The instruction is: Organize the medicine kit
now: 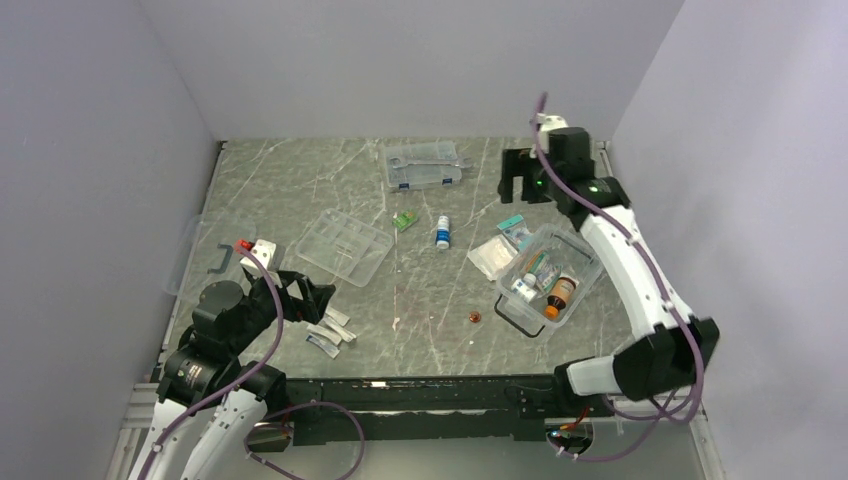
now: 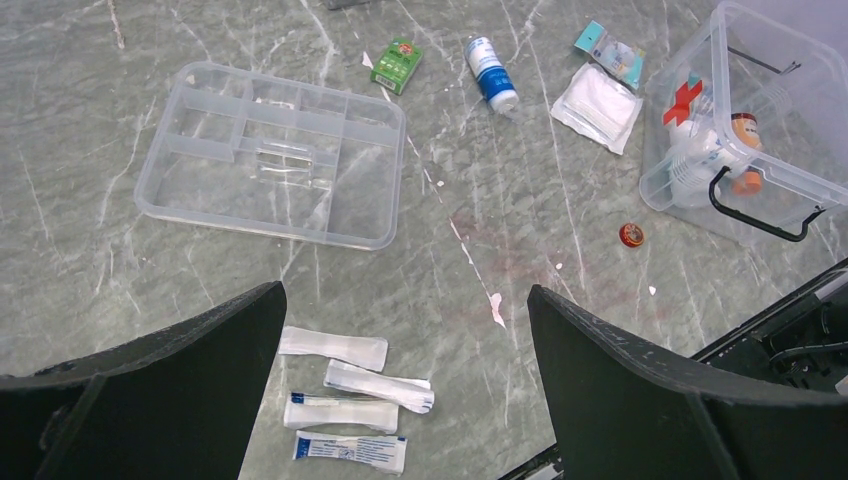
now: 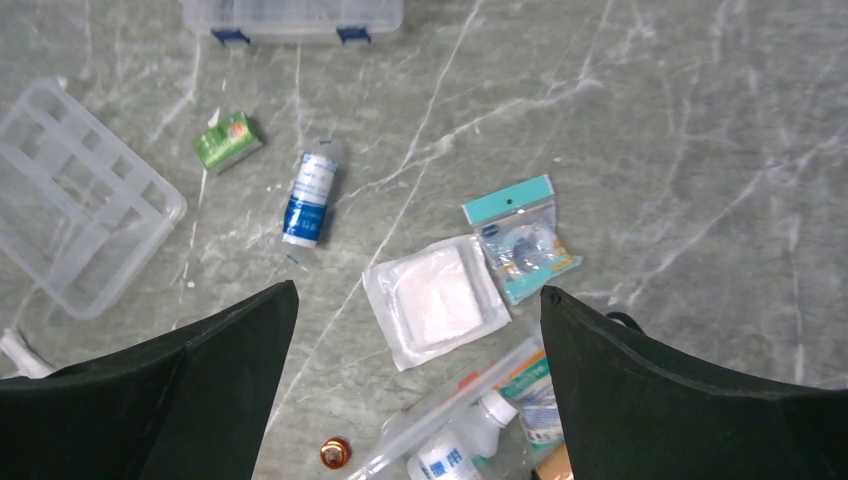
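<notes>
The medicine kit box (image 1: 578,262), clear with a red cross (image 2: 684,100) and a black handle, stands at the right with bottles and packets inside. Its clear divided tray (image 1: 345,245) lies empty at centre-left, also in the left wrist view (image 2: 270,150). The clear lid (image 1: 205,255) with its black handle lies at the far left. Several white packets (image 2: 350,400) lie under my open, empty left gripper (image 2: 405,293), low at the front left (image 1: 315,295). My right gripper (image 1: 527,190) is open and empty, raised above a gauze packet (image 3: 437,297) and the box's edge (image 3: 418,290).
A green box (image 1: 404,221), a blue-and-white bottle (image 1: 442,233), a teal packet (image 1: 515,229) and a small orange cap (image 1: 474,317) lie loose mid-table. A flat clear case with blue latches (image 1: 422,165) sits at the back. Walls close in on three sides.
</notes>
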Robot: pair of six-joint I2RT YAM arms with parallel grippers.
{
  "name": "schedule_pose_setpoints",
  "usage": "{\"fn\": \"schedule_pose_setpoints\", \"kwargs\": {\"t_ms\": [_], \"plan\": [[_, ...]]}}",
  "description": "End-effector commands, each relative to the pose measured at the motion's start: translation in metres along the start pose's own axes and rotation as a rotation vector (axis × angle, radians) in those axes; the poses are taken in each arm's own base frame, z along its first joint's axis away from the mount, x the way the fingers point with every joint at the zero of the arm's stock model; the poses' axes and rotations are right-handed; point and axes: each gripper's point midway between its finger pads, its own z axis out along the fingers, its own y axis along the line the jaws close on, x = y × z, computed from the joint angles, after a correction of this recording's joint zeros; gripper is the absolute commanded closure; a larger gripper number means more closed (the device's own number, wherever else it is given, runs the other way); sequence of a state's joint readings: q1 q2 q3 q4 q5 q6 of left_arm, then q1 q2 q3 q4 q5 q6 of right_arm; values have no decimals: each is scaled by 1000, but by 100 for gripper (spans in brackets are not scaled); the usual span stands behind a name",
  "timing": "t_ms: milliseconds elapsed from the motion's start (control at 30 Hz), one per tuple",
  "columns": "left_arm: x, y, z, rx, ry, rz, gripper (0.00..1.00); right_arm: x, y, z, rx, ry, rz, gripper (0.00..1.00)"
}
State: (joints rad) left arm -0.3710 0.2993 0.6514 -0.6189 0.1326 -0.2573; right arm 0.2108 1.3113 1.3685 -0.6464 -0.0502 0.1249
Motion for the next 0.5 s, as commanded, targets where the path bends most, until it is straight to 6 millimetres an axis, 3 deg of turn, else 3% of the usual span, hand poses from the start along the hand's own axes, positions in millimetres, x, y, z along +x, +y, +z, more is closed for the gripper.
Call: {"fn": "schedule_pose_setpoints", "kwargs": {"t_ms": [0,200,467], "plan": [[-12,-2,-3,-7,-19,-13,1,5,11,29,70,71,-63,8],[-12,-2,-3,-9,-19,-13,1,15,11,73,97,146,-54,14],[-12,-3,-4,-2,-22,-9,1,47,0,129,158,310,-82,25]]}}
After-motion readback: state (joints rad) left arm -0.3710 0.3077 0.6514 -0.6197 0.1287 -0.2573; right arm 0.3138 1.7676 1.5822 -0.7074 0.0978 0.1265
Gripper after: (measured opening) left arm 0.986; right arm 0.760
